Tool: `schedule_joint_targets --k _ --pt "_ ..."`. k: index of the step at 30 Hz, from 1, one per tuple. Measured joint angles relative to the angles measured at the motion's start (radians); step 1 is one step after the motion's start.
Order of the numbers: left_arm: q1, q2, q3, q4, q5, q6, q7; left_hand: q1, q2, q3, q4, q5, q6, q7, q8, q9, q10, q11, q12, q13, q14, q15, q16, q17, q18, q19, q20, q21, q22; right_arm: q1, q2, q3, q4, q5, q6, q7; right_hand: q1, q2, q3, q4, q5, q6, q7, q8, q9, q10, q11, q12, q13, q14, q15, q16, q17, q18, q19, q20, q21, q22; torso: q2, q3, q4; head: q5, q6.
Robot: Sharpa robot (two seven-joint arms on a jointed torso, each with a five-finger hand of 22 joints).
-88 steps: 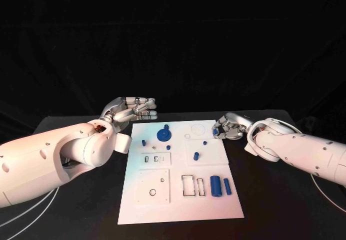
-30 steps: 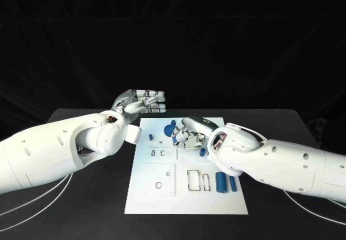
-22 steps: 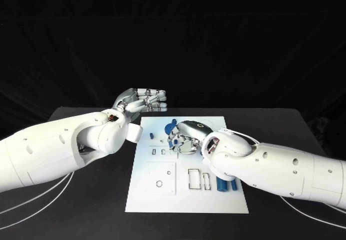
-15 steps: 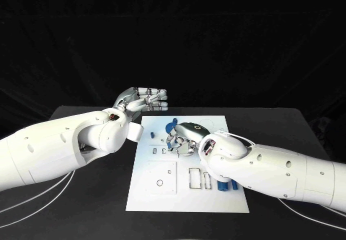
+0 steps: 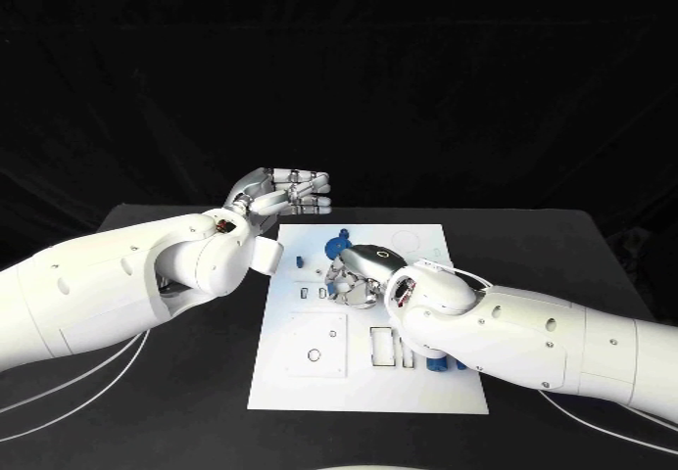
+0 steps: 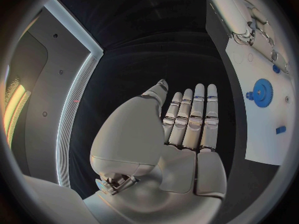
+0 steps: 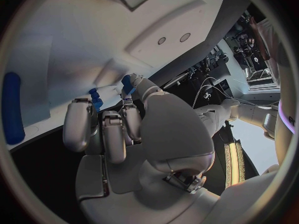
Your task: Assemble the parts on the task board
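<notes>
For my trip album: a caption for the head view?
Right hand reaches over the white task board; left hand waits beyond its far corner.

The head camera is looking steeply down from above and behind both white arms onto the flat white rectangular task board. Each wrist fisheye is sitting close behind its own silver many-fingered hand, left hand and right hand. All three views are sharing that board.

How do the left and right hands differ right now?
The left hand hovers off the task board past its far left corner; the right hand is down over the board's middle. The left hand's fingers lie straight and hold nothing; the right hand's fingers curl by a small blue part. Both are silver.
</notes>
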Motion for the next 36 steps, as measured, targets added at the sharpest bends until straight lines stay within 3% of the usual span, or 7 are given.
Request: schedule_joint_targets --k 19,36 --pt "0.000 0.003 0.000 -0.001 0.000 0.002 0.000 0.000 0.000 0.000 0.000 0.000 0.000 0.000 0.000 0.000 0.000 0.000 0.000 0.000 0.000 0.000 0.000 0.000 0.000 0.000 0.000 0.000 0.000 -0.004 0.022 0.001 -0.036 0.002 0.001 0.002 -0.024 -0.008 -0.005 0.011 -0.002 -0.002 0.004 0.000 0.012 0.000 0.000 0.000 0.001 0.000 0.000 0.000 0.000 0.000 0.000 0.000 0.000 0.000 0.000 0.0001 -0.0004 0.003 -0.005" --pt "0.000 0.002 0.000 -0.002 0.001 0.003 -0.001 0.000 0.000 0.000 0.000 0.000 0.000 0.000 0.000 0.000 0.000 0.000 0.000 0.000 0.000 0.000 0.000 0.000 0.000 0.000 0.000 0.000 0.000 -0.007 0.024 0.002 -0.038 0.004 0.005 0.002 -0.047 -0.023 -0.015 0.021 -0.004 -0.006 0.007 -0.001 0.009 -0.006 0.005 -0.008 -0.003 0.000 0.000 0.000 0.000 0.000 0.000 0.000 -0.017 -0.003 -0.001 0.0000 -0.0012 0.004 -0.009"
